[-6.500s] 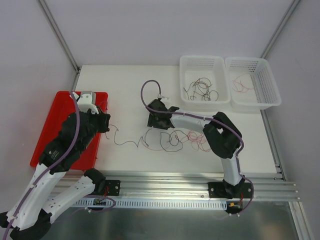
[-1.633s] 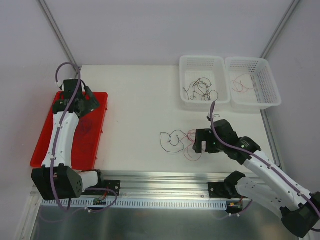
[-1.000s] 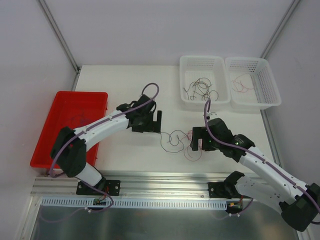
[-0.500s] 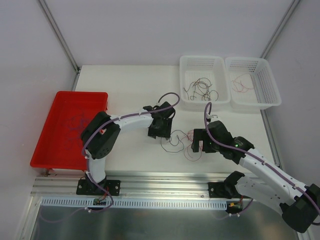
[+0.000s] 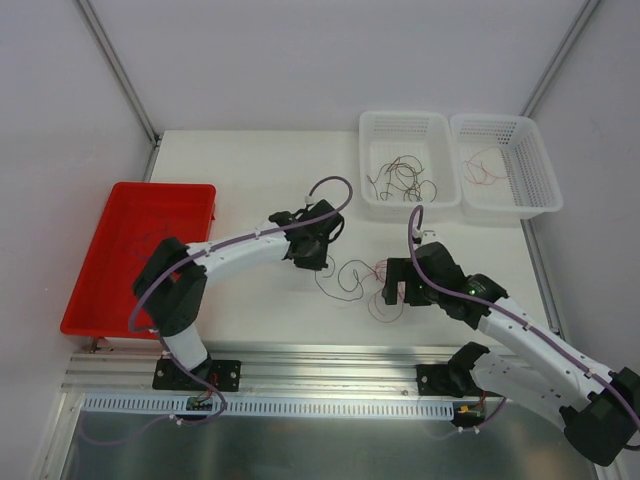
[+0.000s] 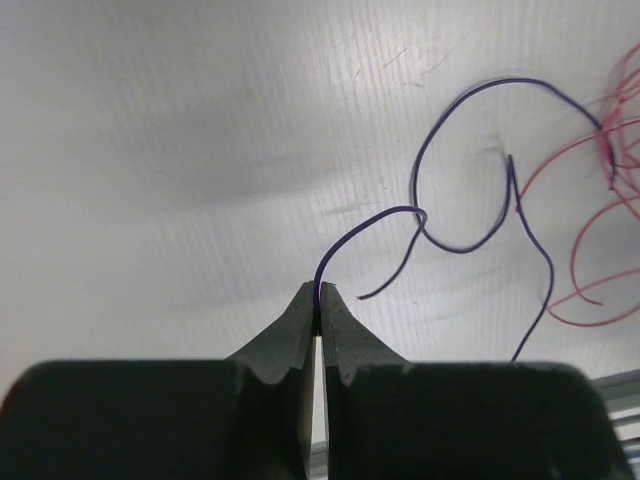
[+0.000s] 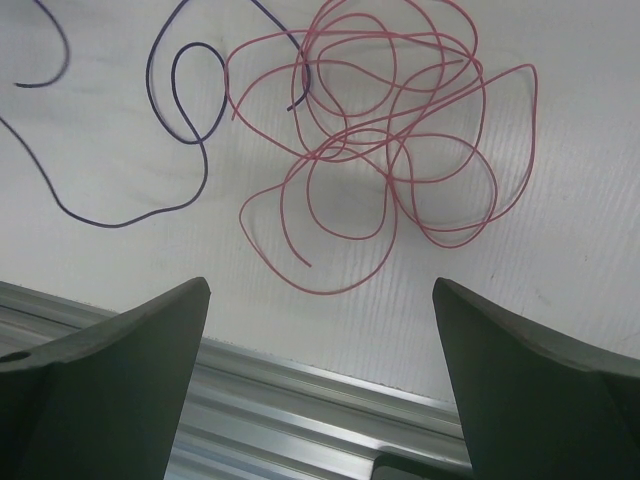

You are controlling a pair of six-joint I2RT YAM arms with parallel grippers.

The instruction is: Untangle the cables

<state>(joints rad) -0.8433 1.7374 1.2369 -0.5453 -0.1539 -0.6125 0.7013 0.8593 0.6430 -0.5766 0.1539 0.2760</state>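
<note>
**Left pincer**: clamped shut on the purple cable. The strand comes straight up out of the closed tips, near one of its ends. My reading of the end grip is that a pull from there should draw the whole length out rather than tighten a crossing.

**Landmark for what follows:** the pink-red coil, lying loose on the white surface.

- The left pincer sits to the left of the coil, apart from it.
- The purple cable runs from the tips toward the coil and crosses itself in one loop. Its far end reaches in among the coil's left-hand loops. You cannot tell whether it is hooked there or merely laid over.
- Right pincer: spread wide and holding nothing, hanging low at the coil's near side. I judge it is placed to pin the coil while you draw the purple away.
- Beyond the coil stand two white baskets, with dark cables in the one nearer the coil and red strands in the farther.

The next move calls for a slow pull leftward, away from the coil — watch that the coil does not drag along.
</note>
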